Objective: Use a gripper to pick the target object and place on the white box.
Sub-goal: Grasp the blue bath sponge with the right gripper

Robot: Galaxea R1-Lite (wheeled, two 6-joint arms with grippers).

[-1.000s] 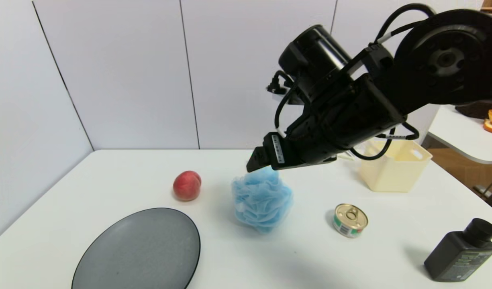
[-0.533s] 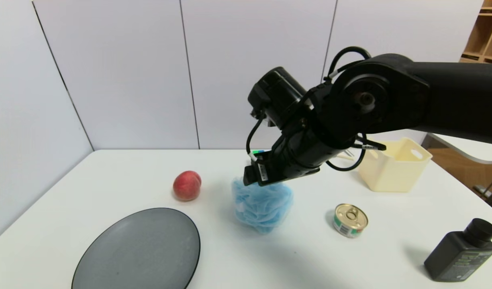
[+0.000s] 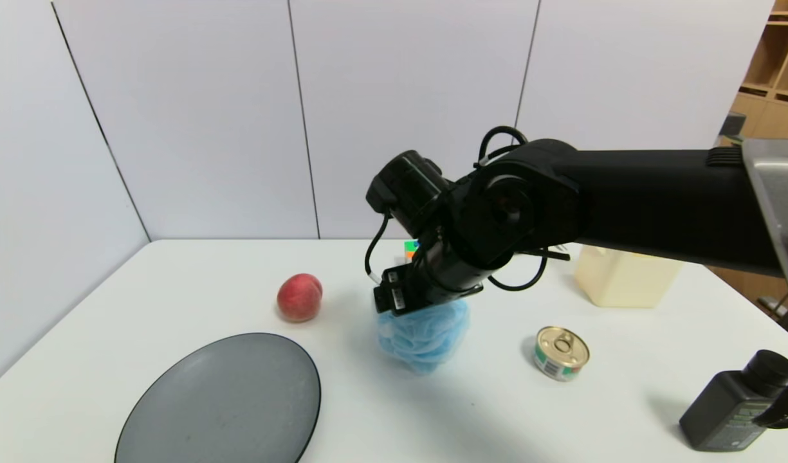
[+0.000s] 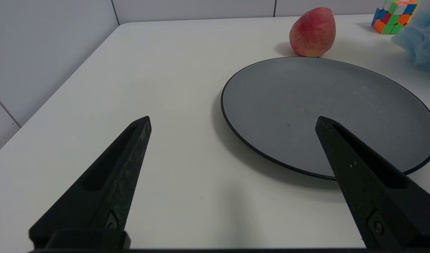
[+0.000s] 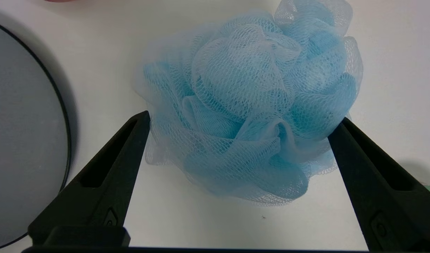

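We see the right gripper (image 5: 237, 119) directly above the blue pouf (image 3: 422, 337), fingers (image 5: 106, 182) apart on both sides of it; the pouf lies on the bench (image 3: 194, 289), the white box (image 3: 625, 280) well apart from the pouf; the left gripper (image 4: 232, 121), fingers apart, hovers far from the pouf.

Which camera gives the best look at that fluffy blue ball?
The right wrist view: the blue pouf fills it, between the open right gripper. In the head view the arm hides its top. The left wrist view catches only an edge.
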